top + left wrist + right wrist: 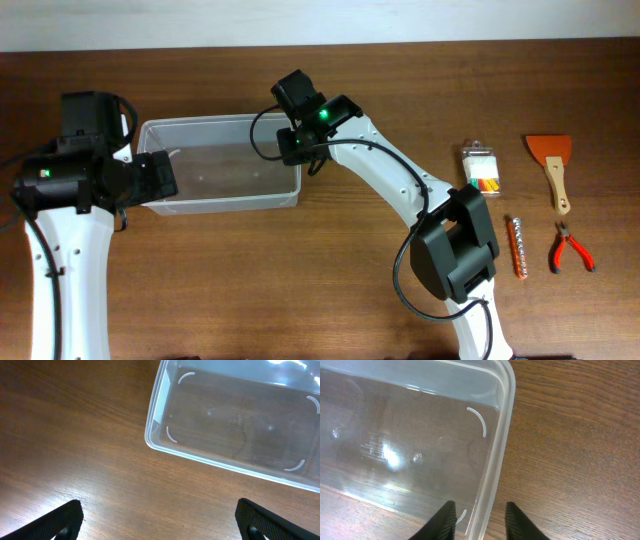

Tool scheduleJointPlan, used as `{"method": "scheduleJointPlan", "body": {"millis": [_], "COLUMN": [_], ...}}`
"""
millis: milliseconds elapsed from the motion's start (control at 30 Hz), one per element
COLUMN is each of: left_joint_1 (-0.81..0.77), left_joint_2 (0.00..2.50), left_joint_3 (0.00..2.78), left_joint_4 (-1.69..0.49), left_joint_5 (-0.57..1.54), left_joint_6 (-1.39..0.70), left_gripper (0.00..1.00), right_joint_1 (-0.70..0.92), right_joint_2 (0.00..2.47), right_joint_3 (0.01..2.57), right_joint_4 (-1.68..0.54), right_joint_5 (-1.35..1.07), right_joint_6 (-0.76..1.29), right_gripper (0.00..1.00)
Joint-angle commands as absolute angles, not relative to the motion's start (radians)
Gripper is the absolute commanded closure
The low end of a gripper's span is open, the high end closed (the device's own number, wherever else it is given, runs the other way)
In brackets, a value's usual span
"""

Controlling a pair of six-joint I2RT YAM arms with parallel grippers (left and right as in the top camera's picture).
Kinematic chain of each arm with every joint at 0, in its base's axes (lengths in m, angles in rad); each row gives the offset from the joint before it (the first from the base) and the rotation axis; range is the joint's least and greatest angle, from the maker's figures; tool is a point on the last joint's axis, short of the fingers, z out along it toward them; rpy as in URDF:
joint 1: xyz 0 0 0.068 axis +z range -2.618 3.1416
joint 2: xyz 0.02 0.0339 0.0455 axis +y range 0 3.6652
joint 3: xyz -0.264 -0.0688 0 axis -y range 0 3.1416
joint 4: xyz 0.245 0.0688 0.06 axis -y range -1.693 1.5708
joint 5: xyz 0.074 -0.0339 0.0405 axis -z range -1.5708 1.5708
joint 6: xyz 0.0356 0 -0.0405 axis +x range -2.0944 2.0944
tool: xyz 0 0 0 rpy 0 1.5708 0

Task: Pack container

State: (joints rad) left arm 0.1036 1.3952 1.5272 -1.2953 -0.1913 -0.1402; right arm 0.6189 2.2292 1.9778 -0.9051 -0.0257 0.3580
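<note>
Container (220,165) mouth-up, long axis left to right

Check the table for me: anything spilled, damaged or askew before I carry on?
Nothing stands out. The container sits flat, empty and looks undamaged. The right gripper straddles its end wall, apparently on purpose. The scraper and pliers lie neatly apart on the right.

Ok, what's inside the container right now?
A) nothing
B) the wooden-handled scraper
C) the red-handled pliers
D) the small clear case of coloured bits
A: the container shows only its bare clear floor in all three views, while the pliers, the scraper and the case lie well outside it.
</note>
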Motion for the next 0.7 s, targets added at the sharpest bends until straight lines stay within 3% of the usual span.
{"method": "scheduleJointPlan", "body": {"millis": [0,667], "left_joint_1": [0.108,0.108], "left_joint_2": [1.400,1.400], "left_joint_3": [1.519,1.519], "left_joint_4": [-1.299,-1.299], "left_joint_5": [-0.188,-0.188], "left_joint_6": [-0.152,-0.153], "left_gripper": [0.01,0.01], "right_joint_1": [0.622,0.622], "right_joint_2": [2.232,2.232], "right_joint_3": [1.995,1.995], "right_joint_4": [-0.905,-0.920], "right_joint_5": [-0.013,-0.013], "right_joint_6": [0.353,0.353], "right_gripper": [0.71,0.74]}}
